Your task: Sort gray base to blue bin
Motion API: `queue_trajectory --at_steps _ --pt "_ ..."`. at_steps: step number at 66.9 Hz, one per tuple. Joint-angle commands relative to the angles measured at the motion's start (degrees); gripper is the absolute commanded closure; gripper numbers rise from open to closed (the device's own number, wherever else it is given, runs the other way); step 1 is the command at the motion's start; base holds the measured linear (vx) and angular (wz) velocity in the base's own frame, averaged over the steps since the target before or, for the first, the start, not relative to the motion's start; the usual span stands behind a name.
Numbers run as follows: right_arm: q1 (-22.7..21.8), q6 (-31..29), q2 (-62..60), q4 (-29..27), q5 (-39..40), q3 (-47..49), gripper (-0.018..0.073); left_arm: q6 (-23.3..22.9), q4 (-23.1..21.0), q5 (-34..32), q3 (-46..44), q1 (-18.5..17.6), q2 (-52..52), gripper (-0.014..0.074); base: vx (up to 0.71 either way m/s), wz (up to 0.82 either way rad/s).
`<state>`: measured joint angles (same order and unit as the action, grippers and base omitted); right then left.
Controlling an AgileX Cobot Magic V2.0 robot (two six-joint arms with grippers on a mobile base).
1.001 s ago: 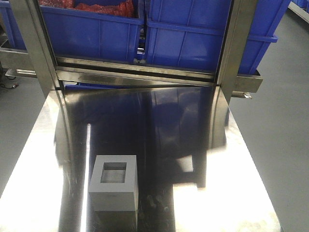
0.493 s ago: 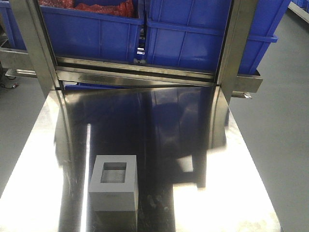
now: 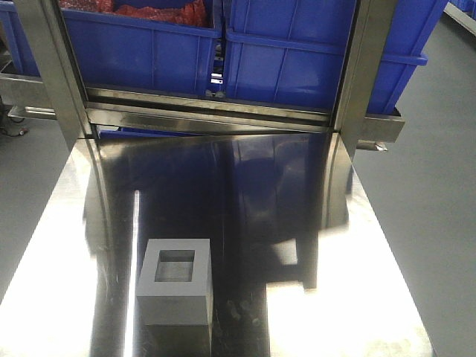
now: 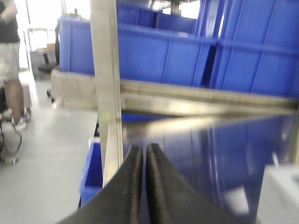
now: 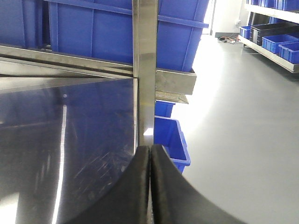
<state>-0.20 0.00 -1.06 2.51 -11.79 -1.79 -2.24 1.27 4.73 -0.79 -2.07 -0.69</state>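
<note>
The gray base (image 3: 176, 290) stands on the steel table (image 3: 342, 312) near its front left, its square recess facing up. In the left wrist view it is a pale blur at the lower right (image 4: 280, 196). Blue bins sit on the shelf behind the table, one at the left (image 3: 141, 52) and a stack at the right (image 3: 312, 63). Neither gripper shows in the front view. My left gripper (image 4: 144, 147) is shut and empty, over the table's left edge. My right gripper (image 5: 150, 148) is shut and empty, at the table's right edge.
Steel uprights (image 3: 56, 74) (image 3: 364, 74) frame the shelf at the table's back. The left shelf bin holds red material (image 3: 156, 9). Smaller blue bins sit low beside the table on both sides (image 4: 93, 172) (image 5: 170, 140). A person (image 4: 9, 65) stands far left.
The gray base has not moved. Only dim reflections on the table right of the block have shifted slightly.
</note>
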Motion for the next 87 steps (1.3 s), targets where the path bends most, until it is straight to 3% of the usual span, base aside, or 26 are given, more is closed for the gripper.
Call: queue_trajectory --at_steps 1,8,32,45,66,79,87 --pt "-0.1 -0.69 -0.47 0.49 4.51 -0.32 0.0564 -0.22 -0.23 -5.29 -5.85 -0.36 0.22 0.0603 0.0 0.0" --pt "-0.1 -0.69 -0.47 0.49 4.51 -0.32 0.0564 -0.22 -0.18 -2.51 -11.64 -0.36 4.65 0.0603 0.0 0.0" --pt "-0.1 -0.69 -0.47 0.49 4.52 -0.32 0.0564 -0.16 -1.27 23.53 -26.32 -0.36 25.89 0.0603 0.0 0.0" --pt "-0.1 -0.69 -0.47 0.49 4.52 -0.32 0.0564 -0.16 -1.27 26.39 -26.29 -0.36 31.28 0.0603 0.0 0.0" --pt "-0.1 -0.69 -0.47 0.49 4.52 -0.32 0.0564 -0.22 -1.27 25.8 -26.29 -0.36 31.83 0.0589 0.0 0.0" --pt "-0.1 -0.69 -0.47 0.49 4.52 -0.32 0.0564 -0.17 -1.27 25.54 -26.29 -0.36 31.83 0.0509 0.0 0.0" --pt "-0.1 -0.69 -0.47 0.49 4.52 -0.32 0.0564 -0.17 -1.27 25.59 -26.29 -0.36 31.83 0.0412 0.0 0.0"
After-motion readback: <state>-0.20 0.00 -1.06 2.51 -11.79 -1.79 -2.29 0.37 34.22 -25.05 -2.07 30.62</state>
